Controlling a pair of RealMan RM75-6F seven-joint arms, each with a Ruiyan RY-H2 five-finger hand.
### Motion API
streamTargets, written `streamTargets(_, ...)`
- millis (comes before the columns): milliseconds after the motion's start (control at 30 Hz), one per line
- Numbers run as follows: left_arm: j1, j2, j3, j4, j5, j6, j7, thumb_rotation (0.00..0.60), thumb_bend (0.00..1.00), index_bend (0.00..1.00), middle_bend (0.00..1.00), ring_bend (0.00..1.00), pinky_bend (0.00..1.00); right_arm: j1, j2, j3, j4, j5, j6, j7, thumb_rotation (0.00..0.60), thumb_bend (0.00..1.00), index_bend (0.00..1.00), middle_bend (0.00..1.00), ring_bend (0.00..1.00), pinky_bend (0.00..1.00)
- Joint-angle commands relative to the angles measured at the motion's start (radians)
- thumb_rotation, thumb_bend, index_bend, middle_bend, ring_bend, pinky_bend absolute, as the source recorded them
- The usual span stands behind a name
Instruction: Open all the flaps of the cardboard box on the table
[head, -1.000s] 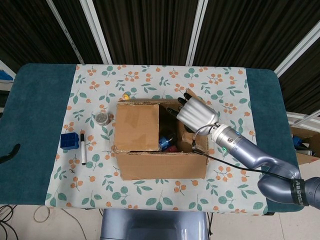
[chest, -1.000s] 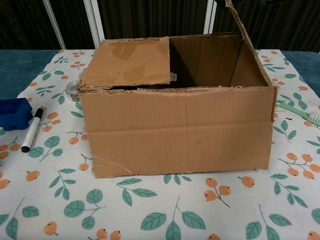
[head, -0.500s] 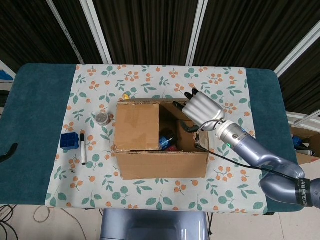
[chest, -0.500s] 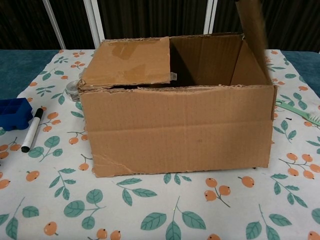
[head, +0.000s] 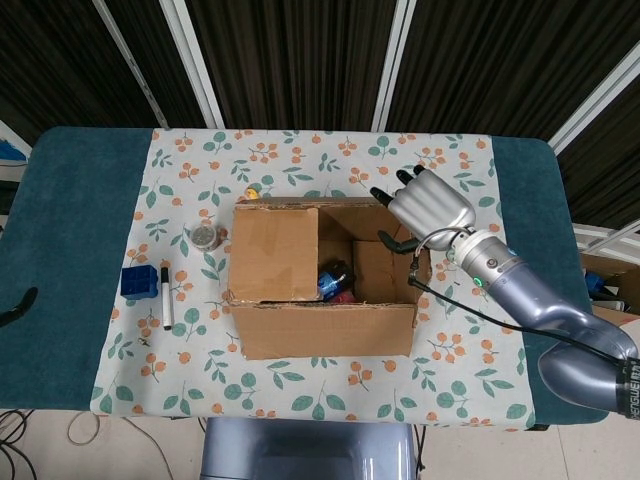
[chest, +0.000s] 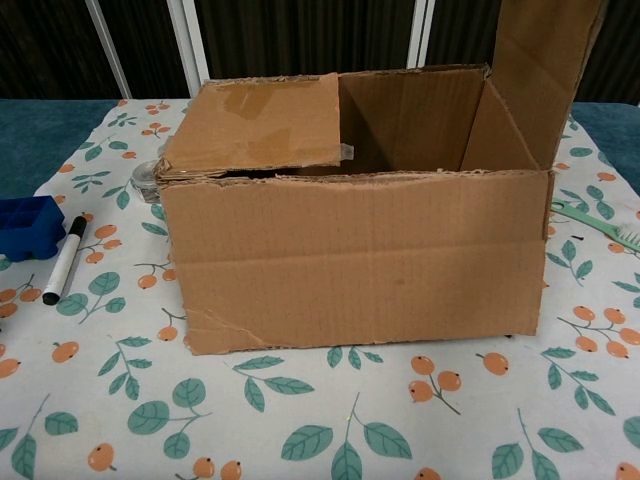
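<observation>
Cardboard box (head: 320, 300) holds small items (head: 335, 285), perhaps bottles.

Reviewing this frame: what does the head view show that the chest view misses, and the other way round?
Only the head view shows the right robot hand on the box's right flap, and items inside the box. Only the chest view shows the green brush beside the box and how steeply the right flap stands. Both show the cardboard box, its left flap down over the opening, the black marker and the blue block.
</observation>
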Motion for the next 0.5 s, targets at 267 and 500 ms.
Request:
streamTargets(267,0.002,0.005,-0.002,-0.002,-0.002,0.001,-0.006,0.600,0.22,0.09,0.00,0.00,0.00,-0.022,0.021,-0.044,0.032,0.005,-0.002,-0.031,0.026,0.53,0.17,0.53,0.23,0.23)
streamTargets(500,0.003,0.007,-0.002,-0.007,-0.003,0.001,-0.001,0.600,0.22,0.09,0.00,0.00,0.00,-0.031,0.020,-0.093,0.075,-0.001,-0.006,-0.104,0.029,0.52,0.17,0.53,0.22,0.23)
